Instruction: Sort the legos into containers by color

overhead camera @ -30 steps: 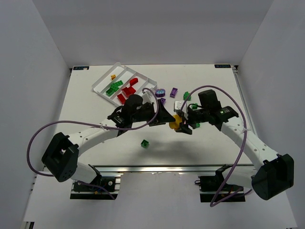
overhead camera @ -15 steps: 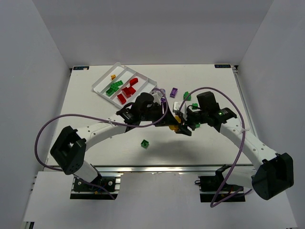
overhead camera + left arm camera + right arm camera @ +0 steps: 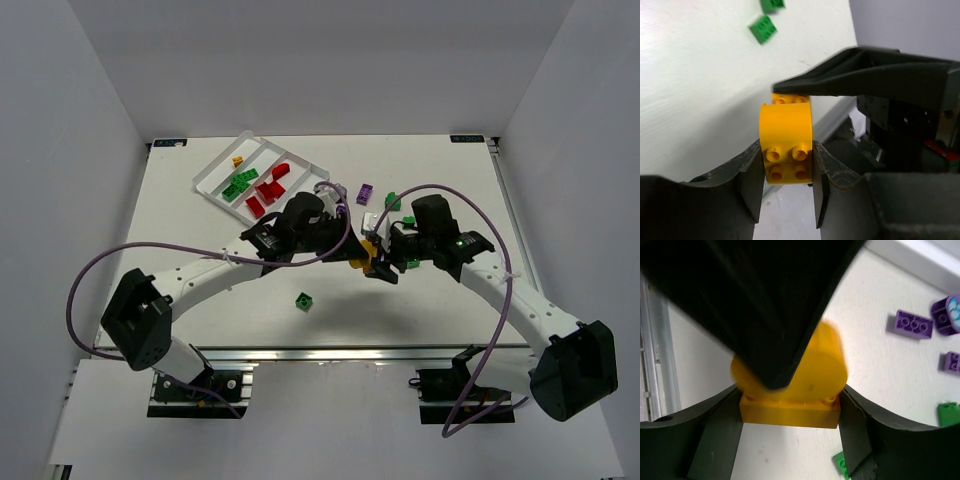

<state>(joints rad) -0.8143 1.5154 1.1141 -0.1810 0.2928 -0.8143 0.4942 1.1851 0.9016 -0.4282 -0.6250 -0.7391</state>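
Two joined yellow legos hang above the table between both grippers [image 3: 366,256]. My left gripper [image 3: 786,156] is shut on the rounded yellow lego [image 3: 786,125], its pads pressed on both sides. My right gripper [image 3: 790,407] is shut on the flat yellow lego [image 3: 789,414] below the rounded lego [image 3: 826,365]. The left gripper's black finger [image 3: 770,300] hides the top of that stack. The white tray of containers [image 3: 222,158] lies at the back left, holding a yellow lego [image 3: 238,159], green legos [image 3: 240,185] and red legos [image 3: 268,188].
Loose on the table lie a green lego [image 3: 304,300] in front, purple legos [image 3: 365,193] and a green lego [image 3: 392,201] behind the grippers. The right wrist view shows purple bricks [image 3: 912,323] and a green one [image 3: 949,414] nearby. Purple cables arc over both arms.
My left gripper, already at the yellow legos held by the right gripper, has closed on the rounded one. The right arm has hardly moved.
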